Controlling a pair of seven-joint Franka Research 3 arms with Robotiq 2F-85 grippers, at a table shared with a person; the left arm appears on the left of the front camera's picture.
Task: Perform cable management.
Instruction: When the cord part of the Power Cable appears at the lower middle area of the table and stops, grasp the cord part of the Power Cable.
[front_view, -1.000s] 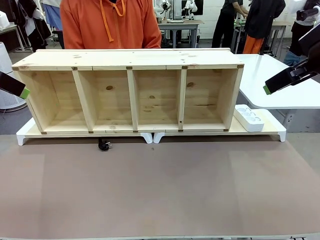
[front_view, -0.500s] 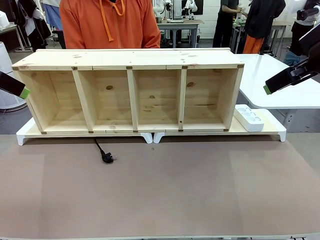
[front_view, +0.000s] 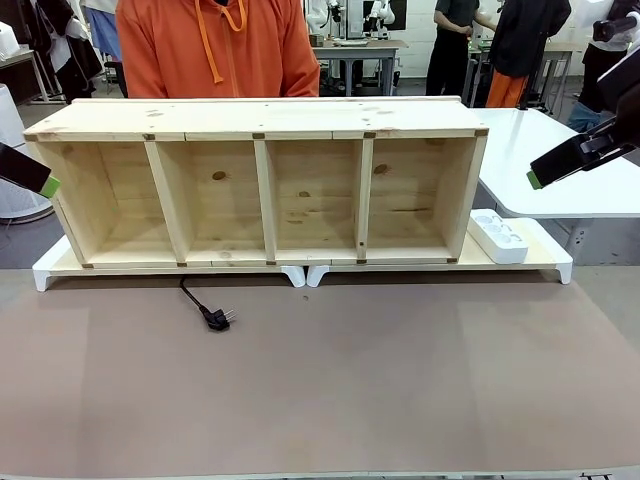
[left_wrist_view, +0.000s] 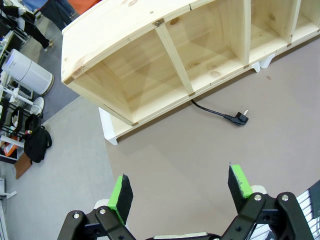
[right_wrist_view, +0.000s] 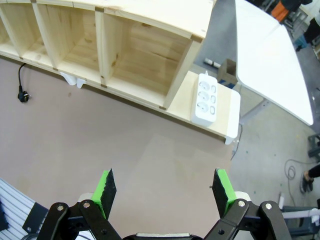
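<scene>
The long, thin, glossy black cable (front_view: 196, 299) comes out from under the front edge of the pale four-compartment pine shelf (front_view: 265, 130), near the divider between its two leftmost bays. It curves onto the brown tabletop surface (front_view: 350, 390). Its small black plug (front_view: 217, 319) lies flat there, near the surface's far edge and left of the middle, metal pins showing. Nothing is touching it.

The left gripper (left_wrist_view: 180, 186) hangs above the surface's left side with its green-padded fingers spread wide and nothing between them. The right gripper (right_wrist_view: 164, 186) is the same on the right side — jaws apart and empty.

A white multi-socket power strip (front_view: 497, 236) sits on the low white riser (front_view: 540, 262) beside the shelf's right end. A person in an orange hoodie (front_view: 215, 50) stands at the far edge, behind the shelf.
</scene>
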